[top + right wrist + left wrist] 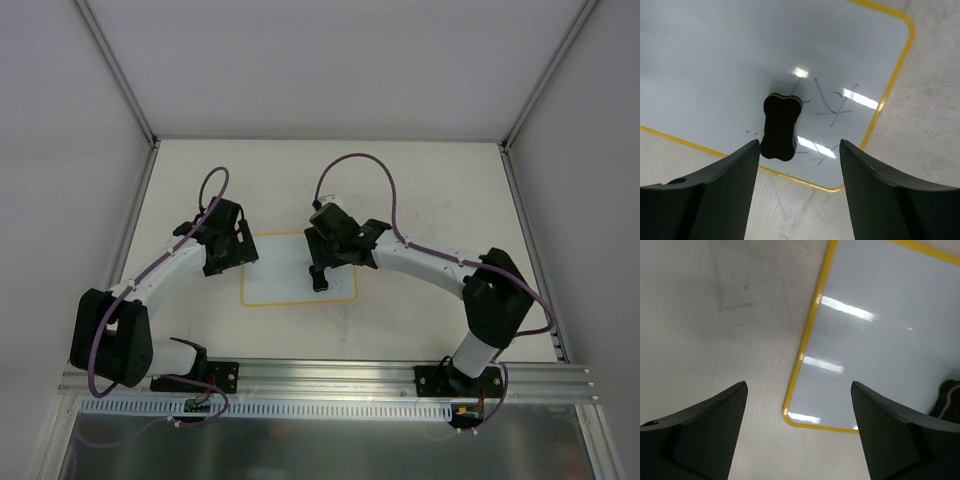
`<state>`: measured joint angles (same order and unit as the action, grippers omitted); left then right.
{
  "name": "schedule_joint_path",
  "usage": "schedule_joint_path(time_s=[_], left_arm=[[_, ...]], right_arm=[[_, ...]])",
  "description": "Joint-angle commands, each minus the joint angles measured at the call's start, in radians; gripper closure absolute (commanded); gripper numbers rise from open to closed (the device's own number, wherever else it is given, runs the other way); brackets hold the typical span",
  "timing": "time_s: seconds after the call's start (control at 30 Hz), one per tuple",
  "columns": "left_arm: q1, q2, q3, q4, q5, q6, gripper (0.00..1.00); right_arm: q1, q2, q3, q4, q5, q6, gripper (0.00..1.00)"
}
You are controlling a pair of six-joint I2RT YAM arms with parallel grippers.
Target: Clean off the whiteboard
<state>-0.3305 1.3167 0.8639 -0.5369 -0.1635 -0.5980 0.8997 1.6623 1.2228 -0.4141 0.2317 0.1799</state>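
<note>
Whiteboard flat at table center, blue scribbles by 1 corner, black eraser lying on it, right gripper wide open over eraser, empty, left gripper wide open, empty, over board edge.

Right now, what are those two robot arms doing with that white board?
They're meant to wipe the whiteboard clean. The black eraser lies on the board, and nothing is holding it. The right end effector hovers above it with its fingers open on either side. Blue scribbles sit next to the eraser, so the wiping isn't done. The left end effector is open too, hovering over the board's left edge and holding nothing.
</note>
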Motion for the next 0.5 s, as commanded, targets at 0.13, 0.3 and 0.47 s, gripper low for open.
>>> schedule_joint_path(time_s=[0.13,0.3,0.47], left_arm=[[0.097,0.029,-0.054,0.005,0.082,0.101,0.21],[0.097,0.068,-0.074,0.049,0.146,0.090,0.25],[0.096,0.104,-0.077,0.069,0.182,0.079,0.30]], right_arm=[[0.067,0.161,0.135,-0.063,0.063,0.092,0.34],[0.077,0.223,0.142,-0.083,0.066,0.127,0.37],[0.077,0.247,0.136,-0.083,0.069,0.132,0.45]])
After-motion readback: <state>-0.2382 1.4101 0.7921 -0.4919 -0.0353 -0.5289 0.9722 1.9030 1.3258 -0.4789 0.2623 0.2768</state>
